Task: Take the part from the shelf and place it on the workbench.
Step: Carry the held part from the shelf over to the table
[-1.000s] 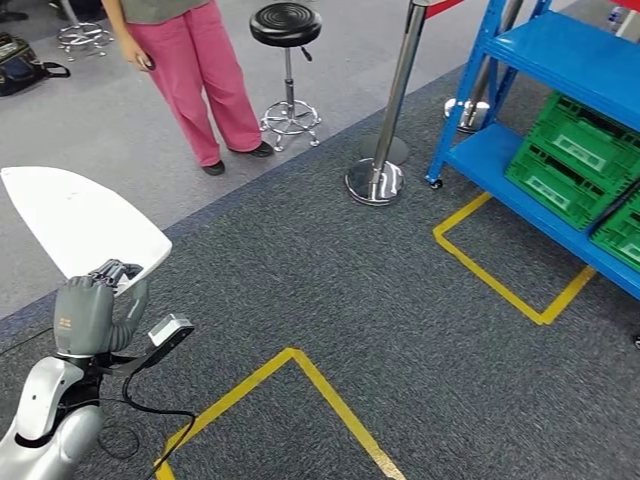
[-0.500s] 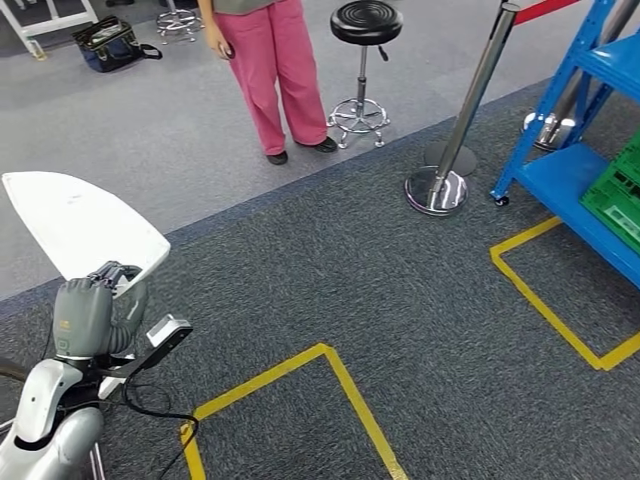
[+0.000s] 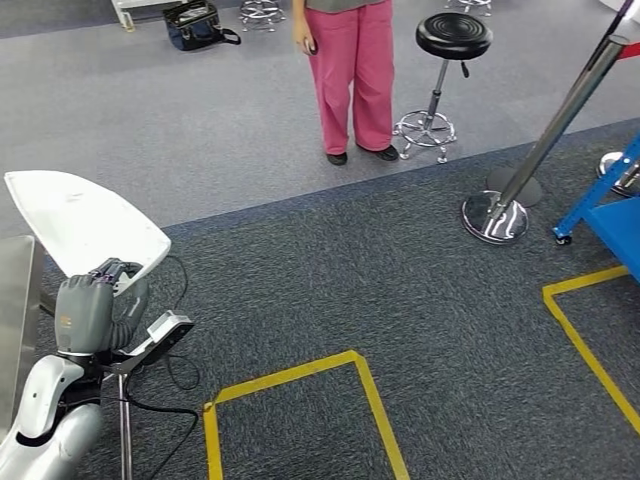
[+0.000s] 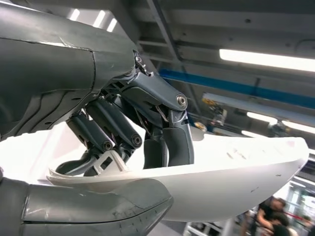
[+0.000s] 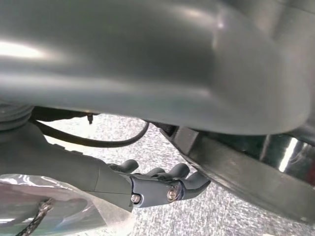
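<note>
The part (image 3: 75,220) is a large white curved shell. My left hand (image 3: 87,315) grips its lower edge and holds it up at the left of the head view. Seen from the left wrist, the dark fingers (image 4: 122,123) wrap over the shell's rim (image 4: 230,177) with the thumb underneath. A corner of the blue shelf (image 3: 615,215) shows at the right edge. The corner of a grey metal table (image 3: 15,320) stands at the left edge, just beside my left arm. My right hand (image 5: 156,184) hangs over the carpet, fingers loosely extended and holding nothing.
A person in pink trousers (image 3: 355,80) stands at the back, beside a black stool (image 3: 453,40). A chrome barrier post (image 3: 494,215) stands near the shelf. Yellow tape (image 3: 302,375) marks squares on the dark carpet. A black cable (image 3: 177,370) lies by the table leg.
The camera has turned left: the shelf and its green crates slid out to the right, and the metal table came in at the left. My left hand still holds the part the same way.
</note>
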You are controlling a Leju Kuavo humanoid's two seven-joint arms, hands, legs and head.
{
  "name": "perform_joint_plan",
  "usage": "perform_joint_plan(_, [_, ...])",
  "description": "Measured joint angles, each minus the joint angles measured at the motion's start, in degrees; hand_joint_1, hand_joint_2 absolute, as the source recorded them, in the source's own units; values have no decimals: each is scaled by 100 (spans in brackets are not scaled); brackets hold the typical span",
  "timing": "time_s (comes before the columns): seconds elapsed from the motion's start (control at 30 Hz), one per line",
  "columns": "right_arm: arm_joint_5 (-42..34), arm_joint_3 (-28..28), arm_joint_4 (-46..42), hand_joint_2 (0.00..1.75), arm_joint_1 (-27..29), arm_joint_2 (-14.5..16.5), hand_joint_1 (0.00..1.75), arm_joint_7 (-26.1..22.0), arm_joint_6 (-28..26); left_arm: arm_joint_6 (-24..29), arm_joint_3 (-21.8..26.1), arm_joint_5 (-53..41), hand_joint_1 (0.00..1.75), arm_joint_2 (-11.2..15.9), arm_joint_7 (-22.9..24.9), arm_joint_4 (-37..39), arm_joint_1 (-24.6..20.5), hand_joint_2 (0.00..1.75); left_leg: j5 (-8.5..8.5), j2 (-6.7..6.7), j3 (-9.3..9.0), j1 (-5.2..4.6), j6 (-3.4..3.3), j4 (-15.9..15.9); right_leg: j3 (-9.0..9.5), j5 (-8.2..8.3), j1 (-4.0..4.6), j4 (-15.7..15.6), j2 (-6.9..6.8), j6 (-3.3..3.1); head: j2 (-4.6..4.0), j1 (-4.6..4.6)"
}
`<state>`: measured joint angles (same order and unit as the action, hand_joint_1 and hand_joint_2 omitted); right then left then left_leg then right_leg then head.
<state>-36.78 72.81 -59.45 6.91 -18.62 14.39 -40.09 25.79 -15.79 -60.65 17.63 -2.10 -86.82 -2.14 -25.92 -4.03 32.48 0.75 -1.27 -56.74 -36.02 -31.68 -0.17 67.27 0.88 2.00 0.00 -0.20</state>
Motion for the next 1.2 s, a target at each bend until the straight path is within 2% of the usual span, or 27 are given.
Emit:
perform_joint_plan(0.03, [-1, 1, -1, 0, -1, 0, 0, -1, 0, 0, 1, 0, 175, -3, 0, 0, -3, 175, -1, -84, 3, -2, 25, -8, 186, 182, -31, -417, 166, 7, 0, 4])
perform_joint_plan(0.1, [-2, 8, -5, 0, -3, 0, 0, -4, 0, -1, 2, 1, 175, -9, 0, -2, -15, 175, 13, -238, 49, 1, 97, -31, 441, 333, -78, -940, 434, -3, 0, 5])
perform_joint_plan(0.13, [-3, 12, -8, 0, -7, 0, 0, -8, 0, -2, 4, 2, 175, -12, 0, -3, -14, 175, 31, -315, 82, 8, 139, -34, 478, 317, -80, -1003, 486, -23, 0, 8])
perform_joint_plan(0.2, [-13, 21, -16, 0, -17, 0, 0, -15, 0, -2, 8, 5, 175, -11, 0, -4, 2, 175, 56, -427, 129, 36, 211, -34, 498, 330, -76, -1024, 338, -92, 0, 11])
perform_joint_plan(0.23, [-19, 24, -20, 0, -19, -1, 0, -16, 0, -2, 10, 8, 175, -10, 0, -4, 8, 175, 12, -351, 163, 32, 236, -91, 507, 338, -77, -1036, 258, -136, 0, 1])
perform_joint_plan(0.27, [-24, 28, -23, 0, -16, -2, 0, -15, 0, -2, 13, 11, 175, -8, 0, -4, 5, 175, -98, -196, 241, 23, 257, -257, 515, 344, -81, -1052, 169, -176, 0, -20])
perform_joint_plan(0.33, [-31, 36, -26, 0, 1, -4, 0, -14, 0, -3, 15, 15, 175, -14, 0, -4, -11, 175, -474, 203, 550, 7, 288, -944, 521, 335, -56, -1063, -12, -237, 0, -56])
perform_joint_plan(0.37, [-33, 39, -26, 0, 9, -4, 0, -14, 0, -4, 14, 15, 175, -18, 0, -4, -11, 175, -651, 304, 731, 10, 299, -1355, 520, 327, -38, -1063, -107, -253, 0, -64])
perform_joint_plan(0.4, [-36, 42, -26, 0, 14, -4, 0, -14, 0, -5, 11, 16, 175, -21, 0, -4, -4, 175, -742, 347, 853, 13, 302, -1645, 522, 319, -20, -1062, -198, -265, 0, -62])
perform_joint_plan(0.43, [-38, 43, -26, 0, 17, -4, 0, -13, 0, -6, 10, 16, 175, -22, 0, -4, 3, 175, -721, 363, 876, 13, 295, -1731, 526, 312, -4, -1061, -286, -272, 0, -64])
perform_joint_plan(0.47, [-39, 43, -26, 0, 19, -4, 0, -11, 0, -7, 11, 16, 175, -21, 0, -4, 8, 175, -593, 381, 781, 9, 278, -1576, 536, 304, 12, -1061, -368, -277, 0, -63])
perform_joint_plan(0.5, [-40, 43, -26, 0, 20, -4, 0, -10, 0, -7, 13, 17, 175, -20, 0, -4, 8, 175, -401, 435, 588, -4, 248, -1228, 552, 293, 27, -1061, -444, -278, 0, -63])
perform_joint_plan(0.57, [-40, 45, -27, 0, 22, -4, 0, -10, 1, -6, 19, 17, 175, -18, 1, -5, -6, 175, -131, 757, 174, -80, 151, -448, 581, 262, 66, -1052, -578, -256, 0, -62])
perform_joint_plan(0.63, [-40, 47, -28, 0, 27, -5, 0, -10, 1, -6, 25, 19, 175, -17, 2, -7, -25, 175, -92, 970, 19, -153, 77, -100, 591, 234, 103, -1041, -714, -218, 0, -56])
perform_joint_plan(0.7, [-42, 48, -28, 0, 29, -13, 0, -6, 0, -7, 32, 26, 175, -16, 2, -9, -20, 175, -75, 837, 30, -143, 34, -58, 597, 204, 115, -1043, -845, -172, 0, -55])
perform_joint_plan(0.73, [-42, 49, -28, 0, 30, -19, 0, -9, -1, -6, 37, 31, 175, -16, 2, -10, -17, 175, -57, 757, 26, -121, 8, -37, 587, 156, 110, -1006, -784, -140, 0, -50])
perform_joint_plan(0.77, [-42, 50, -28, 0, 24, -24, 0, -19, -1, -7, 40, 38, 175, -17, 2, -11, -21, 175, -36, 689, 21, -97, -21, -17, 532, 62, 99, -877, -640, -109, 0, -34])
perform_joint_plan(0.83, [-59, 54, -28, 0, 5, -28, 0, -76, -1, -21, 38, 78, 175, -26, -3, -13, -36, 175, -13, 580, 23, -67, -56, 1, 229, -269, 68, -232, -247, -54, 0, 3])
perform_joint_plan(0.87, [-83, 56, -28, 0, -7, -29, 0, -110, 0, -39, 34, 115, 175, -32, -13, -13, -36, 175, -9, 530, 31, -64, -64, 0, 12, -439, 56, 199, -145, -38, 0, 13])
perform_joint_plan(0.9, [-111, 56, -28, 0, -15, -30, 0, -140, 0, -59, 30, 152, 175, -38, -22, -12, -29, 175, -8, 479, 34, -62, -66, -1, -173, -533, 50, 536, -107, -25, 0, 16])
perform_joint_plan(0.93, [-137, 56, -28, 0, -22, -30, 0, -158, 0, -79, 25, 184, 175, -41, -32, -11, -21, 175, -9, 433, 33, -61, -65, -2, -269, -513, 48, 676, -97, -17, 0, 16])
perform_joint_plan(0.97, [-157, 56, -28, 0, -30, -31, 0, -168, 0, -91, 21, 204, 175, -43, -37, -11, -15, 175, -10, 395, 26, -58, -62, -4, -253, -375, 44, 576, -96, -13, 0, 16])
perform_joint_plan(1.03, [-180, 55, -28, 0, -38, -31, 0, -172, 0, -101, 16, 225, 175, -45, -39, -13, -15, 175, -23, 337, 1, -50, -36, -8, 69, 78, 20, -195, -85, -9, 0, 16])
perform_joint_plan(1.07, [-190, 56, -29, 0, -40, -31, 0, -175, 0, -103, 17, 235, 175, -45, -42, -13, -17, 175, -32, 313, 1, -57, -10, -23, 250, 236, 10, -594, -64, -13, 0, 19])
perform_joint_plan(1.1, [-203, 59, -29, 0, -41, -31, 0, -182, 0, -109, 19, 246, 175, -45, -49, -13, -21, 175, -36, 295, 9, -67, 19, -36, 382, 329, 0, -873, -46, -25, 0, 18])
perform_joint_plan(1.13, [-221, 67, -29, 0, -44, -31, 0, -196, 0, -119, 19, 271, 175, -41, -68, -13, -22, 175, -38, 284, 23, -80, 23, -52, 444, 349, -6, -1005, -28, -35, 0, 18])
perform_joint_plan(1.2, [-272, 86, -28, 0, -56, -31, 0, -238, 0, -143, 16, 362, 175, -34, -130, -13, -23, 175, -31, 277, 42, -92, -30, -69, 461, 358, -3, -1031, -16, -55, 0, 12])
